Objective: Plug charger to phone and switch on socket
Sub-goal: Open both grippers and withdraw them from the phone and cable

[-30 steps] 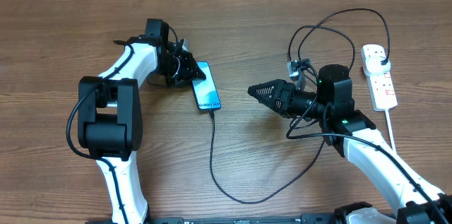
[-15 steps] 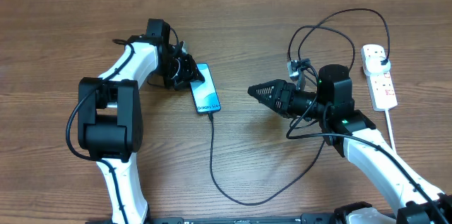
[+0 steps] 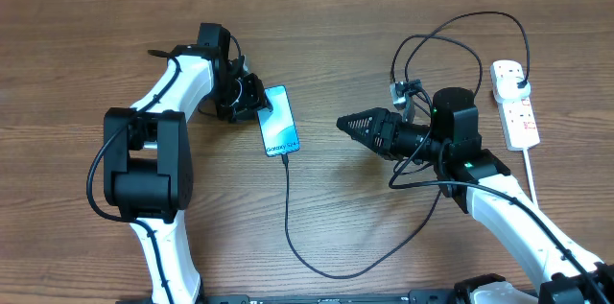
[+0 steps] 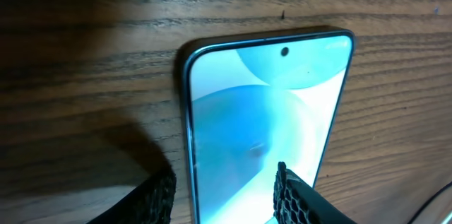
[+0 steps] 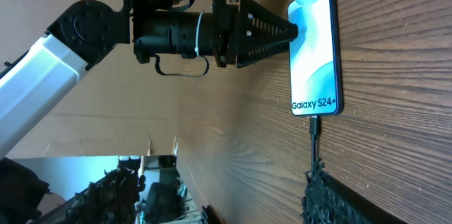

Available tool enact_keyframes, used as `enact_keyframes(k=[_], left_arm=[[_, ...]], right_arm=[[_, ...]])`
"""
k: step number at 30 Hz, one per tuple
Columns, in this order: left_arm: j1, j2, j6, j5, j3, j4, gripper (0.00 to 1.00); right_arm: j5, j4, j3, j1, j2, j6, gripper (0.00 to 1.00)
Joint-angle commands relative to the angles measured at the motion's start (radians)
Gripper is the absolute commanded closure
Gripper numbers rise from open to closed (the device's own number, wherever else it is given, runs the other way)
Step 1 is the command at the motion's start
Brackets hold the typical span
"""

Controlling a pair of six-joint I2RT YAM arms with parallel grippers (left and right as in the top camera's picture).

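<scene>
The phone (image 3: 278,122) lies flat on the wooden table with its blue screen lit. In the left wrist view the phone (image 4: 261,118) fills the middle, and in the right wrist view the phone (image 5: 316,54) shows "Galaxy S24+". The charger (image 3: 291,218), a thin black cable, is plugged into the phone's bottom edge and loops round to the socket (image 3: 519,112) at the far right. My left gripper (image 3: 251,101) is open at the phone's top left corner; its fingers (image 4: 161,196) straddle the phone's left edge without pinching it. My right gripper (image 3: 343,124) is open and empty, pointing at the phone from the right.
A thick white cord (image 3: 531,170) runs from the socket toward the table's front. Loose black cable loops (image 3: 451,45) lie behind my right arm. The charger's connector (image 5: 314,126) sits straight in the phone's port.
My left gripper's jaws have spread and it has drawn back a little to the left, off the phone's top corner. The phone and the charger's plug end have shifted slightly toward the table's front; my right arm has stayed put.
</scene>
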Motion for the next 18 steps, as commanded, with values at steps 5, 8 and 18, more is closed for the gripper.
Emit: enact_keyframes(k=[5,8,18], left_arm=[[0.000,0.029,0.021,-0.189,-0.016,-0.017,0.46],[0.001,0.029,0.021,-0.207,-0.002,-0.033,0.41],[0.001,0.025,0.022,-0.289,0.417,-0.373,0.48]], right_arm=[[0.009,-0.002,0.002,-0.003,-0.010,-0.010,0.23],[0.008,-0.017,0.002,0.000,-0.010,-0.010,0.25],[0.010,-0.041,0.003,0.043,-0.010,-0.138,0.28]])
